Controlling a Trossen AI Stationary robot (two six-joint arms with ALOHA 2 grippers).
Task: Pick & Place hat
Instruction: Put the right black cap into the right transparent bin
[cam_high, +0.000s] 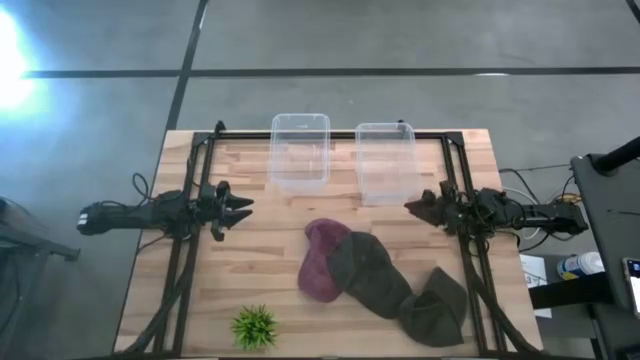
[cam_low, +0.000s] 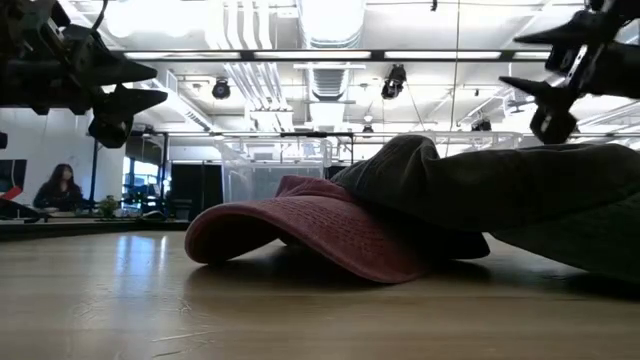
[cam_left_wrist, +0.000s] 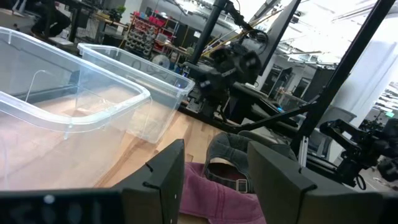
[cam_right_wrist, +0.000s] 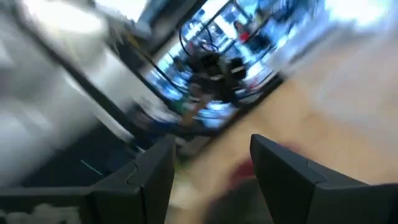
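Observation:
A maroon cap (cam_high: 320, 262) lies crown-up on the table middle, partly under an olive cap (cam_high: 367, 270); a second olive cap (cam_high: 437, 308) lies beside it toward the near right. In the low view the maroon cap (cam_low: 310, 232) rests on its brim edge with the olive cap (cam_low: 450, 190) leaning on it. My left gripper (cam_high: 243, 207) hovers open left of the caps, above the table. My right gripper (cam_high: 412, 207) hovers open right of them, near the right bin. The left wrist view shows the maroon cap (cam_left_wrist: 217, 193) and an olive cap (cam_left_wrist: 233, 152) ahead.
Two clear plastic bins (cam_high: 300, 150) (cam_high: 385, 160) stand at the table's far edge. A small green plant (cam_high: 254, 326) sits near the near-left corner. Black frame rails (cam_high: 185, 250) (cam_high: 478, 270) run along both sides. Bare wood lies left of the caps.

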